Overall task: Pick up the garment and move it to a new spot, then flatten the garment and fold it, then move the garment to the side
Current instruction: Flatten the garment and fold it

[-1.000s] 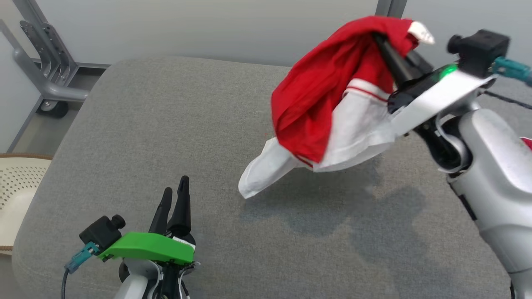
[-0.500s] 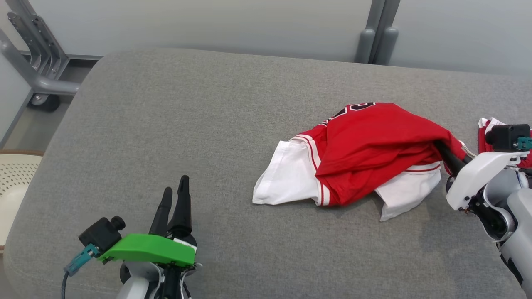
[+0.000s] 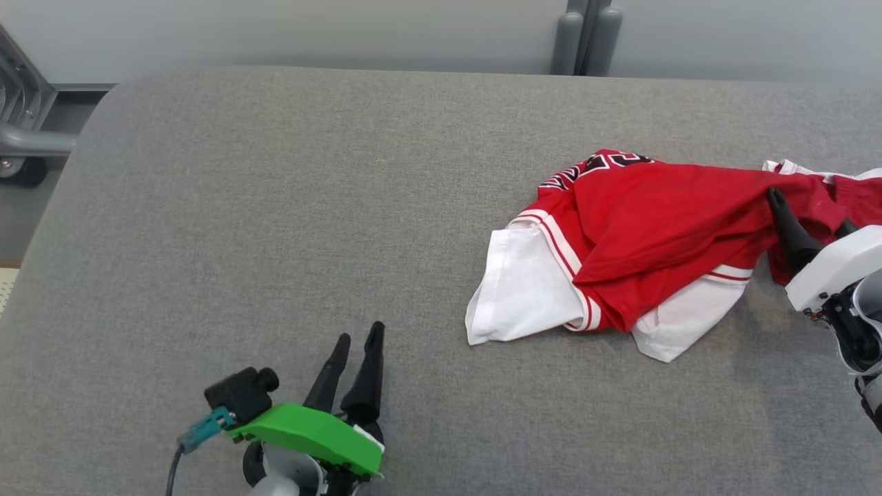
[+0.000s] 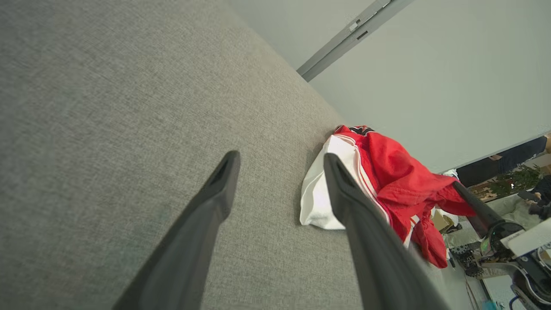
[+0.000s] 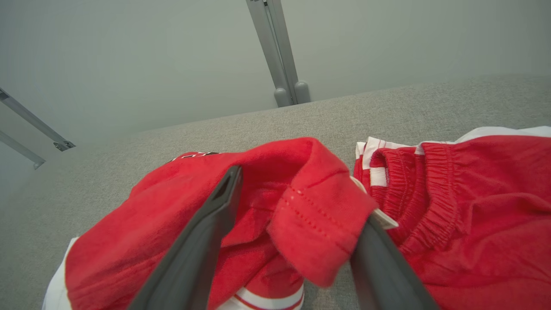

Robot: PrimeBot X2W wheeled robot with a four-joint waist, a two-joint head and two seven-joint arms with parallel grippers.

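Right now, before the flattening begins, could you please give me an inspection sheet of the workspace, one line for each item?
Surface: grey cushion, flat woven fabric.
Job's things: red and white garment, crumpled on the cushion's right part, not yet flattened.
Clutter: red piece with an elastic band, lying beside the garment.
Grippers: left gripper open, above the cushion, apart from the garment; right gripper open, a red fold of the garment draped between its fingers.
Cables: grey cable running from a teal plug by the left wrist camera.
Surroundings: grey wall, post, metal frame at the left.
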